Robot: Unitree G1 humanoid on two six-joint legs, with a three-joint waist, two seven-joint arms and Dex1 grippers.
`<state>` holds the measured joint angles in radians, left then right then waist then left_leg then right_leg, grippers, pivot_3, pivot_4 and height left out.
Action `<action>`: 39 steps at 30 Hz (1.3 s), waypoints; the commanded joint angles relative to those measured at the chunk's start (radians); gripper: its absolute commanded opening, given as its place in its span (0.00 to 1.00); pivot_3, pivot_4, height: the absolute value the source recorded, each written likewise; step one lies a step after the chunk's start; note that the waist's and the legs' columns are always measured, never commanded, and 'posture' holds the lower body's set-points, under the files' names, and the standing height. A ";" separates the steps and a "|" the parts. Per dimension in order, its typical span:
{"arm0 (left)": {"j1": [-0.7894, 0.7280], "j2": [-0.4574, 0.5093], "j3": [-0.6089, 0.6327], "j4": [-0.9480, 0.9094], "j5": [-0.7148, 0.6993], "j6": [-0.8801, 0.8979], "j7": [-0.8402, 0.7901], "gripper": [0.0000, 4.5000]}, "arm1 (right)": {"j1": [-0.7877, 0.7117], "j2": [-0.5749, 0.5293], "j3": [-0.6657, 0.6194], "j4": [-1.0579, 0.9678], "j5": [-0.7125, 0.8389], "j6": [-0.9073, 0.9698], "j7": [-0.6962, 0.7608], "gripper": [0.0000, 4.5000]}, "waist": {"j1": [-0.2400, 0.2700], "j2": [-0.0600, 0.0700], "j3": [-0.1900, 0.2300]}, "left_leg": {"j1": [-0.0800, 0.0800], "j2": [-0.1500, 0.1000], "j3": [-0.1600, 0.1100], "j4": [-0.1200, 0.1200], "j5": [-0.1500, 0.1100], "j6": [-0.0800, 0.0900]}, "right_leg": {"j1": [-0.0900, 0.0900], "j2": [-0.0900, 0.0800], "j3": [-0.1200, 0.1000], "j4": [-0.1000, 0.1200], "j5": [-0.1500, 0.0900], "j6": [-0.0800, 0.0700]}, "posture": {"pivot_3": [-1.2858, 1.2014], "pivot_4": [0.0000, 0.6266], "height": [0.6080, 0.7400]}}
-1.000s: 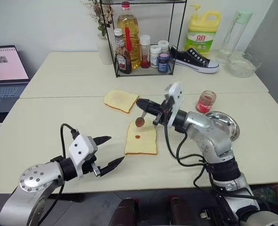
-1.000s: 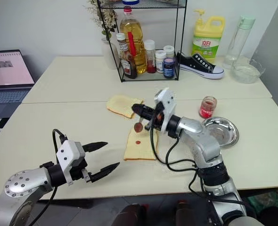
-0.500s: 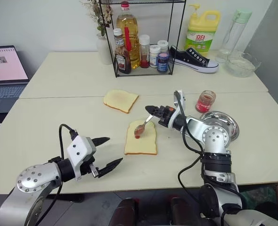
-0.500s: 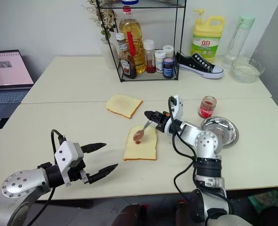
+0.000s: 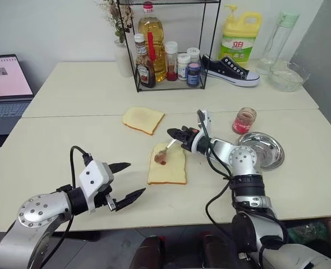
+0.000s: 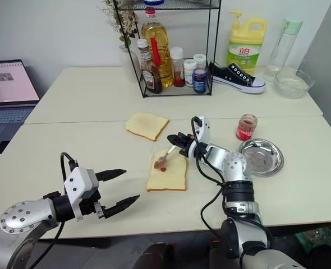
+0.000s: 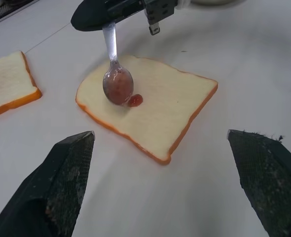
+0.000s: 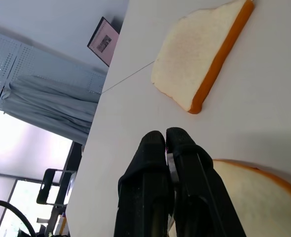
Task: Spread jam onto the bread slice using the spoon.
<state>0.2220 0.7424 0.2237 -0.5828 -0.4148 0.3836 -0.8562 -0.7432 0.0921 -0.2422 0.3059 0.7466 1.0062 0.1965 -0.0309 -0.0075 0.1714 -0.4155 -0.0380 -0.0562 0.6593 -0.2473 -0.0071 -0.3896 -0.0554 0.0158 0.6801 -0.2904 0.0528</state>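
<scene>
The bread slice (image 5: 169,168) lies flat in the middle of the near table. My right gripper (image 5: 173,133) is shut on the spoon's (image 5: 164,151) thin handle, just past the slice's far edge. The jam-coated bowl (image 7: 117,85) is down at the slice's far left part, beside a small red dab of jam (image 7: 134,100); contact is unclear. The jam jar (image 5: 244,120) stands to the right of that arm. My left gripper (image 5: 128,180) hovers open near the front edge, left of the slice, holding nothing.
A second bread slice (image 5: 143,119) lies beyond and left of the first. A round steel dish (image 5: 261,150) sits at the right. A wire rack of bottles (image 5: 171,50), a shoe (image 5: 230,70), a detergent jug (image 5: 241,39) and a glass bowl (image 5: 289,77) line the far table; a laptop (image 5: 5,78) is far left.
My right wrist has rolled and sunk, bringing the spoon's bowl from above the slice down to its surface. The left gripper has stayed in place, open.
</scene>
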 commanded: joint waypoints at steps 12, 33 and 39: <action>-0.056 0.007 -0.017 0.029 0.018 -0.029 -0.005 1.00 | 0.027 -0.079 0.078 -0.042 -0.061 0.013 0.073 0.01 | 0.001 0.000 0.000 | 0.000 0.000 0.000 0.000 0.000 0.000 | 0.000 0.000 0.000 0.000 0.000 0.000 | 0.52 0.24 1.00; -0.137 0.009 -0.064 0.096 0.024 -0.048 -0.032 1.00 | 0.103 -0.135 -0.001 -0.145 -0.013 0.107 0.020 0.01 | 0.004 0.000 0.000 | 0.000 -0.001 0.000 0.000 0.000 0.000 | 0.001 -0.001 0.000 0.000 0.000 0.000 | 0.52 0.24 1.00; -0.146 0.010 -0.071 0.106 0.026 -0.052 -0.040 1.00 | 0.125 -0.140 -0.024 -0.180 0.009 0.139 0.001 0.01 | 0.005 0.000 0.000 | 0.000 -0.001 0.000 0.000 0.000 0.000 | 0.001 -0.001 0.000 0.000 0.000 0.000 | 0.52 0.24 1.00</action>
<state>0.0850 0.7423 0.1522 -0.4622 -0.3903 0.3545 -0.8883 -0.6338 -0.0310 -0.2530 0.1567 0.7550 1.1273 0.2158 -0.0263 -0.0075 0.1713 -0.4156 -0.0387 -0.0565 0.6594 -0.2473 -0.0071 -0.3889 -0.0562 0.0159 0.6799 -0.2904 0.0528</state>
